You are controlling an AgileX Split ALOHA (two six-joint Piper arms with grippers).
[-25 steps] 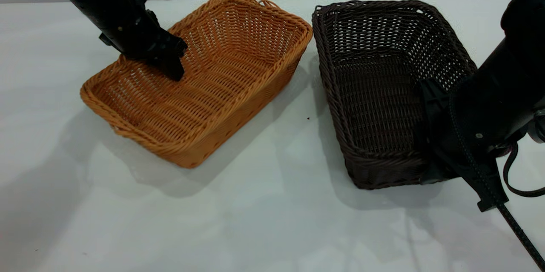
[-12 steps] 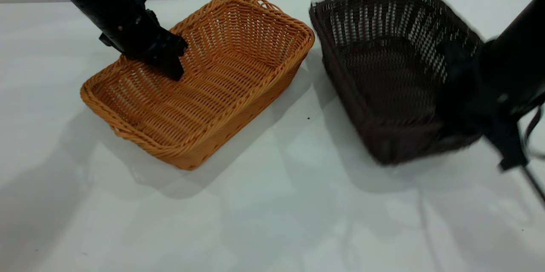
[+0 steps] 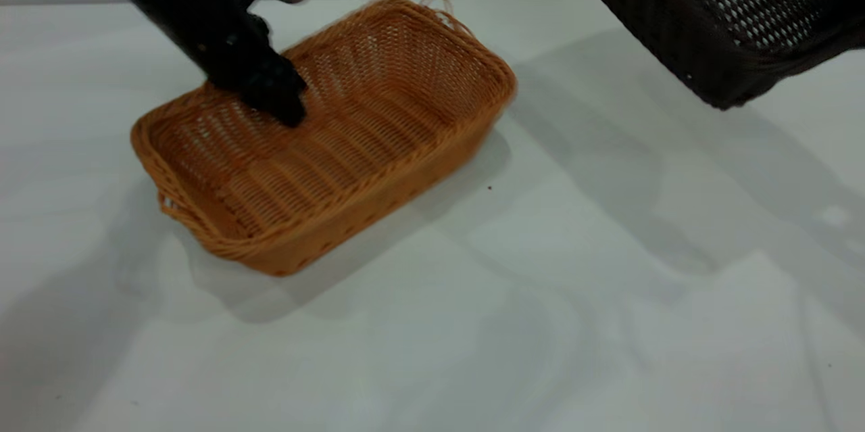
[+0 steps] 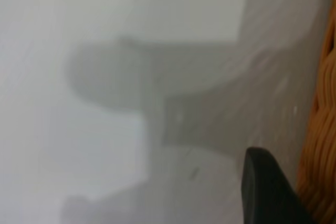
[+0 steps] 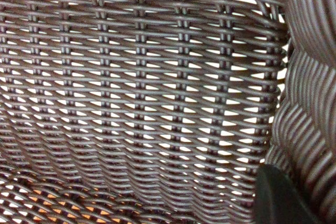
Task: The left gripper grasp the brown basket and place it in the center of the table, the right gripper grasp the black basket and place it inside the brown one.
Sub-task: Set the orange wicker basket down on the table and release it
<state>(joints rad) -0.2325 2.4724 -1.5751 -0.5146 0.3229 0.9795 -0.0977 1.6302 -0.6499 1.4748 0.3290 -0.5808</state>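
The brown basket (image 3: 351, 141) lies on the white table (image 3: 473, 324), left of the middle. My left gripper (image 3: 284, 104) is shut on its far left rim, with one finger inside the basket. In the left wrist view one dark finger (image 4: 268, 192) stands outside the orange rim (image 4: 323, 129). The black basket (image 3: 730, 19) hangs tilted in the air at the top right, partly out of view. My right gripper (image 5: 299, 187) is out of the exterior view. The right wrist view shows one finger (image 5: 283, 198) inside the black basket, against its side wall (image 5: 310, 124).
A small dark speck (image 3: 489, 186) lies on the table right of the brown basket. The lifted basket casts a wide shadow (image 3: 642, 168) over the right half of the table.
The black basket has been lifted off the table, up and to the right. The brown basket has shifted slightly right with my left gripper.
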